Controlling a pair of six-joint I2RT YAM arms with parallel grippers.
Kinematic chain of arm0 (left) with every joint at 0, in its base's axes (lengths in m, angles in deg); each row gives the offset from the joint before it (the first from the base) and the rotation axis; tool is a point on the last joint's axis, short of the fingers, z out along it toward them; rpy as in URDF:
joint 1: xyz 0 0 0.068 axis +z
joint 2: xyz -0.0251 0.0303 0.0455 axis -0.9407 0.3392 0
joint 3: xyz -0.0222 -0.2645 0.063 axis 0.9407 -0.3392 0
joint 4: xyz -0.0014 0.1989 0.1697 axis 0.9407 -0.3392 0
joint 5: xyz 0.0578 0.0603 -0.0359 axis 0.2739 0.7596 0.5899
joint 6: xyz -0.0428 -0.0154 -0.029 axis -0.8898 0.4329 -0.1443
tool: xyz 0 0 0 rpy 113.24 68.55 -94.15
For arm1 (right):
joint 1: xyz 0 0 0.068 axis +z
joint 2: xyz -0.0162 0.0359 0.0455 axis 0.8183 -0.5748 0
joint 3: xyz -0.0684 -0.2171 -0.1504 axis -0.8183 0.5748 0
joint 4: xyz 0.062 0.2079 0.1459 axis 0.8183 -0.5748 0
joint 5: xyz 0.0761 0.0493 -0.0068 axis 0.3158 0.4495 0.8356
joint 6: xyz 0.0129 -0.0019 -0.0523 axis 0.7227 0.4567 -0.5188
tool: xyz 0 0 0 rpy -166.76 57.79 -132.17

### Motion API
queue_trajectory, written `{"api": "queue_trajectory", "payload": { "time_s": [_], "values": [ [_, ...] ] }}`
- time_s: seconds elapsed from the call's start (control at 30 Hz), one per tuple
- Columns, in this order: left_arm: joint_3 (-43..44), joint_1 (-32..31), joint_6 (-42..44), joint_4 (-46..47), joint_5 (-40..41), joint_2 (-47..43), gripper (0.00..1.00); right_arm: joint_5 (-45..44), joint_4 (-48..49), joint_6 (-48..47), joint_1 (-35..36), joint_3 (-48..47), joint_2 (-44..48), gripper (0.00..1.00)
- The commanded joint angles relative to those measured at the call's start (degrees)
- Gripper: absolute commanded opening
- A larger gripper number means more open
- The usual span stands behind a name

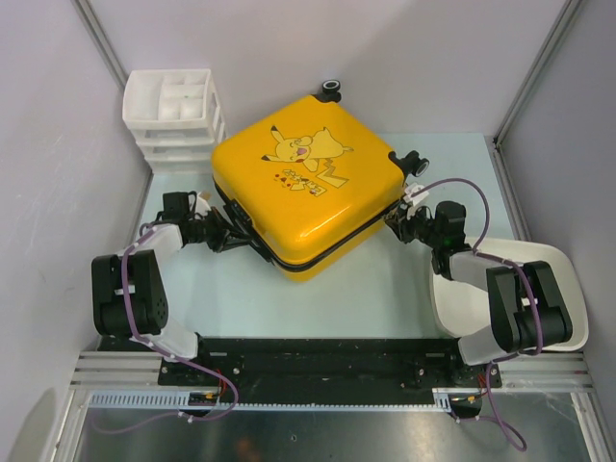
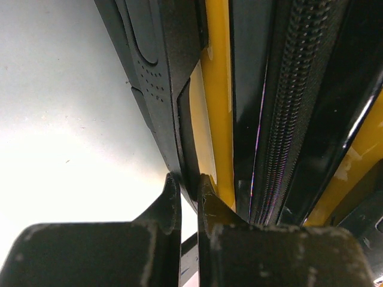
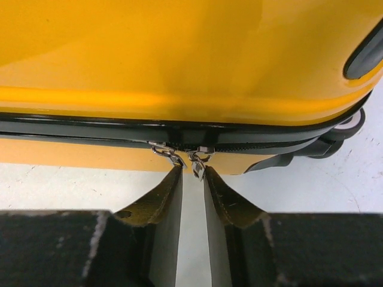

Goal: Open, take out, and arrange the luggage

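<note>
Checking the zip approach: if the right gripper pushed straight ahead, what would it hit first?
The zipper pulls on the suitcase seam, just beyond the right gripper's tips, though depth is hard to judge.

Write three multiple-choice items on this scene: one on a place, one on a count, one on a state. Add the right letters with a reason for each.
1. Where does the white drawer unit stand?
A. In the far left corner, behind the Pikachu suitcase
B. On the suitcase's lid
C. At the near edge, between the arms

2. How many zipper pulls hang at the tips of the right tool?
A. One
B. Two
C. Four

3. The suitcase is:
A. Zipped shut, lying flat
B. Open, lining showing
C. Standing on its wheels

Answers:
1 A: the top view shows it against the back left walls.
2 B: the right wrist view shows two pulls meeting.
3 A: the zipper line is closed and the print faces up.
</note>
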Motion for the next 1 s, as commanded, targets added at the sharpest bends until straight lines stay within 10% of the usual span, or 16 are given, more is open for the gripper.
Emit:
{"api": "queue_trajectory", "payload": {
  "time_s": [0.0,0.23,0.97],
  "values": [
    [1.2,2.0,5.6,6.1,11.8,2.6,0.0,0.0,5.8,-1.2,0.3,-2.2,-1.0,0.22],
    [1.1,3.1,5.8,6.1,11.6,2.4,0.0,1.9,4.3,-1.9,-0.2,-2.2,-0.4,0.0],
    [10.4,9.8,9.9,3.7,16.1,4.5,0.0,-7.4,8.7,-10.4,-7.8,-6.1,-2.4,0.0]
  ]
}}
